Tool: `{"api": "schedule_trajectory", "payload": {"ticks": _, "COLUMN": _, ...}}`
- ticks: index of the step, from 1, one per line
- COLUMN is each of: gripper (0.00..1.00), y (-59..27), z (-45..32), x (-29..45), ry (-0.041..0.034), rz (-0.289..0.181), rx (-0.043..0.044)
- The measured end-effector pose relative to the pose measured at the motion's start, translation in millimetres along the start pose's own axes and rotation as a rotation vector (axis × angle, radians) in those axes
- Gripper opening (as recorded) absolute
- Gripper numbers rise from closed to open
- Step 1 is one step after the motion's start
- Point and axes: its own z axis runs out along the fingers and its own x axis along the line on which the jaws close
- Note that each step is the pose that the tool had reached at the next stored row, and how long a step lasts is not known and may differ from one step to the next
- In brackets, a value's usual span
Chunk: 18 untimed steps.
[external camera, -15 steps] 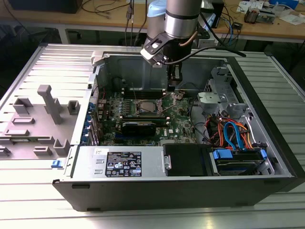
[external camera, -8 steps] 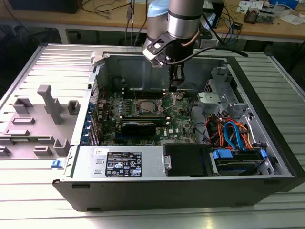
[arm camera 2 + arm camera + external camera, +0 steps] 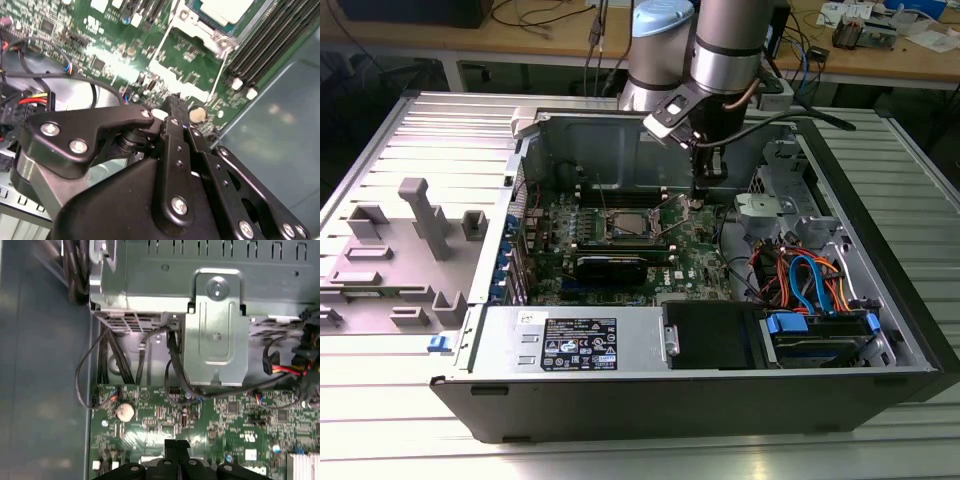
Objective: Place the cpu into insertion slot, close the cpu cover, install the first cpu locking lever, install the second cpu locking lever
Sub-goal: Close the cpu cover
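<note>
Black matte gripper (image 3: pixel 700 197) is down over the green board (image 3: pixel 698 264), just to the exterior view's right of the insertion slot (image 3: pixel 606 232), w/ tips pinched narrow. Dull silver square cpu (image 3: pixel 627 226) sits in the slot. Second wrist view adds the thin metal cpu cover (image 3: pixel 170 75), board visible thru its cutout. First wrist view adds a round silvery coin cell (image 3: pixel 125 412) near the tips.

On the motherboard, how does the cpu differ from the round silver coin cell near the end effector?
The cpu is square; the coin cell is round. The cpu is clearly the larger. The cpu sits inside a metal frame, while the coin cell sits on open board close to the end effector. Both have pale metal tops and lie flat on the green motherboard.
</note>
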Motion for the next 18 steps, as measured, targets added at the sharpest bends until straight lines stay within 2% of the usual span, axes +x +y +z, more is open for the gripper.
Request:
{"api": "schedule_trajectory", "payload": {"ticks": 3, "gripper": 0.11, "y": 3.0, "z": 2.9, "x": 0.0, "ry": 0.0007, "rz": -0.005, "rx": 0.0003}}
{"api": "schedule_trajectory", "payload": {"ticks": 8, "gripper": 0.11, "y": 5.6, "z": 10.1, "x": 0.7, "ry": -0.0007, "rz": -0.007, "rx": 0.0072}}
{"api": "schedule_trajectory", "payload": {"ticks": 11, "gripper": 0.11, "y": 5.7, "z": 18.3, "x": 2.7, "ry": -0.0045, "rz": -0.007, "rx": 0.0158}}
{"api": "schedule_trajectory", "payload": {"ticks": 14, "gripper": 0.11, "y": 5.6, "z": 24.0, "x": 3.0, "ry": -0.0043, "rz": -0.008, "rx": 0.0262}}
{"api": "schedule_trajectory", "payload": {"ticks": 18, "gripper": 0.11, "y": 3.3, "z": 25.9, "x": 3.1, "ry": -0.0044, "rz": -0.013, "rx": 0.0292}}
